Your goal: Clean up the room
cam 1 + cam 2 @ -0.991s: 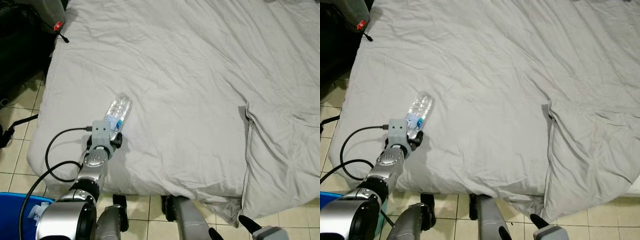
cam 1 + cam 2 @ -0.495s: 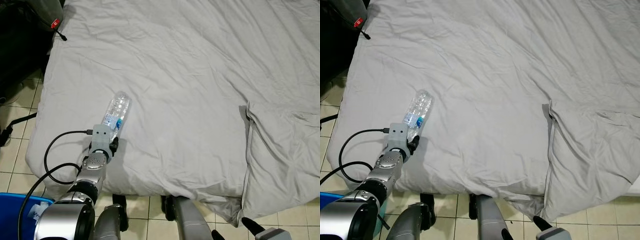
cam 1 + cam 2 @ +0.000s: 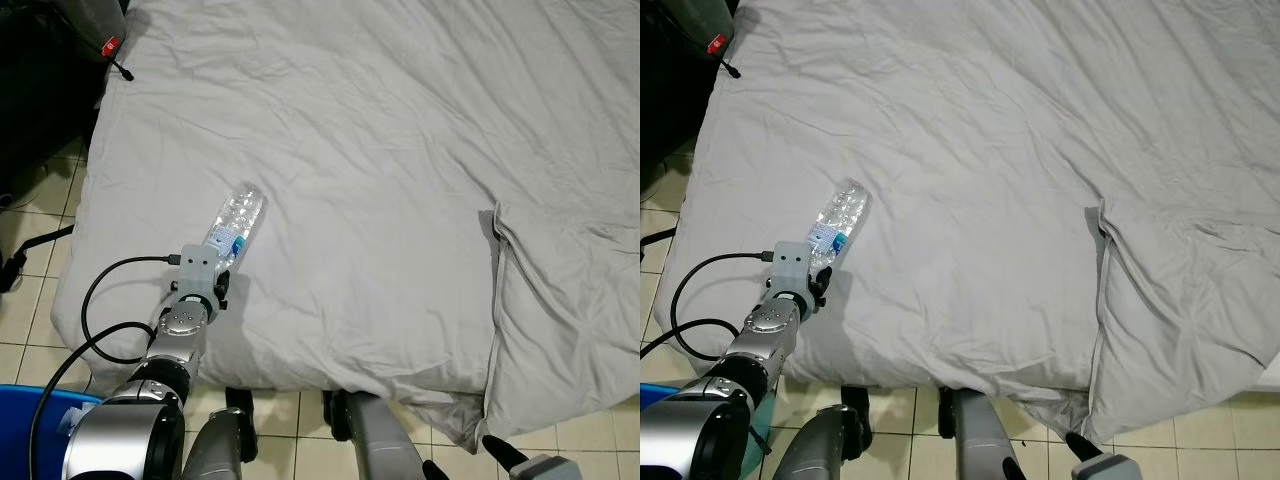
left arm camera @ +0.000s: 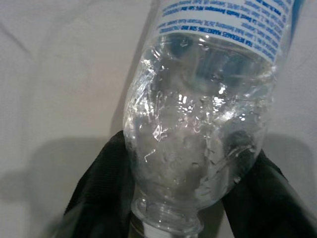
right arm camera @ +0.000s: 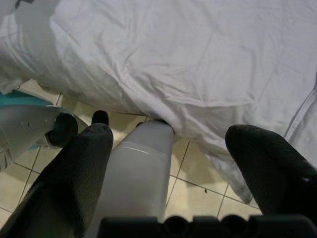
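A clear plastic water bottle (image 3: pixel 236 217) with a blue-and-white label lies on the grey bed sheet (image 3: pixel 380 150), near the bed's front left corner. My left gripper (image 4: pixel 168 198) is at the bottle's neck end. Its black fingers (image 4: pixel 99 188) press on both sides of the bottle's shoulder, shut on it. The bottle (image 4: pixel 203 114) is crinkled and looks empty. My right gripper (image 5: pixel 171 136) hangs low at my right side over the tiled floor by the bed's front edge. It is open, with nothing between its fingers.
A blue bin (image 3: pixel 40 420) stands on the floor at my lower left. Dark bags (image 3: pixel 60 60) sit beside the bed's far left corner. A folded duvet (image 3: pixel 570 300) covers the bed's right part and hangs over the front edge. My legs (image 3: pixel 370 440) stand against the bed.
My left arm has drawn slightly back and left along the bed. The bottle has shifted a little with it and lies at a slightly greater slant.
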Robot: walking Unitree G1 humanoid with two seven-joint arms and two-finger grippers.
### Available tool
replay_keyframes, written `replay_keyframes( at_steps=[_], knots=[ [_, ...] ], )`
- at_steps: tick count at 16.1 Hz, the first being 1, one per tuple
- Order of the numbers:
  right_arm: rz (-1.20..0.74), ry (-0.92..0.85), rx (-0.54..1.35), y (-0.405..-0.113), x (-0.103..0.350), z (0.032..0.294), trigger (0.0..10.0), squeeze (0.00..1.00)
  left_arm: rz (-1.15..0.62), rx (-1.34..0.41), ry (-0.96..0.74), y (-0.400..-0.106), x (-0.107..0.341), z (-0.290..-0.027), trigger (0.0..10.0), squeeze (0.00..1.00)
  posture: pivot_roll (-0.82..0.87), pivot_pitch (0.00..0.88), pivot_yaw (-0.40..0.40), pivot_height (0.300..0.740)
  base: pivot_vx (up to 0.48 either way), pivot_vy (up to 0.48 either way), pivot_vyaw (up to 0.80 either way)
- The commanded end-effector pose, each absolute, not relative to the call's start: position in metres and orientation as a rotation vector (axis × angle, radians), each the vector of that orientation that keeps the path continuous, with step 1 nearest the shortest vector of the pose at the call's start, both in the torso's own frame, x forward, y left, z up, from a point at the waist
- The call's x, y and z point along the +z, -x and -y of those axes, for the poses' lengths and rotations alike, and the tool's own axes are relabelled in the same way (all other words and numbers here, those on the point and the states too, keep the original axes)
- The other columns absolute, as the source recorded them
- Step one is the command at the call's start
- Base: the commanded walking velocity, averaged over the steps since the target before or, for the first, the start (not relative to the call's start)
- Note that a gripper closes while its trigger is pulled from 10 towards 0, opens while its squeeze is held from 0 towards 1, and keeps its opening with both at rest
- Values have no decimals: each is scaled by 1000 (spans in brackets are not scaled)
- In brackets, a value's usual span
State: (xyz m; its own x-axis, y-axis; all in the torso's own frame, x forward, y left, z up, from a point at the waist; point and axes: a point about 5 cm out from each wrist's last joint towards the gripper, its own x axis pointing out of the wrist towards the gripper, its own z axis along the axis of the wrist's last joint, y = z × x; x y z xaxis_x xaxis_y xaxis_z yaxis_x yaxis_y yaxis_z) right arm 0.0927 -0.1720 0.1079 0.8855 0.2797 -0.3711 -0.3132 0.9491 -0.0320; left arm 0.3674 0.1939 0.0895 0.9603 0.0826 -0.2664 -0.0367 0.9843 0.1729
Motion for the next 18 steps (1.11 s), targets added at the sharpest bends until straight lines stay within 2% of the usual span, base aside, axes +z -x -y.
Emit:
replay_keyframes(
  at_steps=[1, 3, 4, 6, 7, 8, 9, 10, 11, 12, 14, 15, 16, 17, 18],
  knots=[
    [-426, 90, 303, -89, 99, 174, 10000, 0, -335, 71, -144, -359, 75, -198, 0, 0, -359, 632, -111, 740, 0, 0, 0],
    [-424, 89, 305, -91, 95, 173, 10000, 0, -327, 81, -125, -359, 76, -200, 0, 0, -347, 616, -102, 740, 0, 0, 0],
    [-419, 87, 307, -97, 90, 172, 10000, 0, -308, 94, -98, -359, 77, -203, 0, 0, -319, 573, -85, 740, 0, 0, 0],
    [-415, 86, 313, -103, 85, 171, 10000, 0, -288, 100, -82, -359, 79, -206, 0, 0, -306, 554, -78, 740, 0, 0, 0],
    [-401, 85, 326, -111, 83, 170, 10000, 0, -246, 101, -74, -359, 84, -209, 0, 0, -274, 507, -64, 740, 0, 0, 0],
    [-401, 85, 326, -111, 83, 170, 10000, 0, -246, 101, -74, -359, 84, -209, 0, 0, -274, 507, -64, 740, 0, 0, 0],
    [-394, 81, 335, -120, 76, 169, 10000, 0, -215, 96, -74, -358, 85, -211, 0, 0, -235, 457, -51, 740, 0, 0, 0],
    [-394, 81, 335, -120, 76, 169, 10000, 0, -215, 96, -74, -358, 85, -211, 0, 0, -235, 457, -51, 740, 0, 0, 0],
    [-369, 66, 348, -144, 67, 168, 10000, 0, -129, 98, -72, -355, 90, -215, 0, 0, -165, 379, -27, 740, 0, 0, 0],
    [-369, 66, 348, -144, 67, 168, 10000, 0, -129, 98, -72, -355, 90, -215, 0, 0, -165, 379, -27, 740, 0, 0, 0],
    [-334, 32, 346, -175, 60, 167, 10000, 0, -36, 110, -94, -347, 94, -218, 0, 0, -55, 267, 1, 740, 0, 0, 0],
    [-334, 32, 346, -175, 60, 167, 10000, 0, -36, 110, -94, -347, 94, -218, 0, 0, -55, 267, 1, 740, 0, 0, 0],
    [-315, 15, 346, -193, 58, 165, 10000, 0, 2, 122, -103, -339, 96, -220, 0, 0, 7, 205, 7, 740, 0, 0, 0],
    [-302, 4, 348, -204, 58, 164, 10000, 0, 28, 130, -108, -332, 98, -220, 0, 0, 7, 205, 7, 740, 0, 0, 0],
    [-291, -5, 351, -217, 56, 162, 10000, 0, 33, 136, -120, -325, 97, -220, 0, 0, 64, 142, 8, 740, 0, 0, 0]
  ],
)
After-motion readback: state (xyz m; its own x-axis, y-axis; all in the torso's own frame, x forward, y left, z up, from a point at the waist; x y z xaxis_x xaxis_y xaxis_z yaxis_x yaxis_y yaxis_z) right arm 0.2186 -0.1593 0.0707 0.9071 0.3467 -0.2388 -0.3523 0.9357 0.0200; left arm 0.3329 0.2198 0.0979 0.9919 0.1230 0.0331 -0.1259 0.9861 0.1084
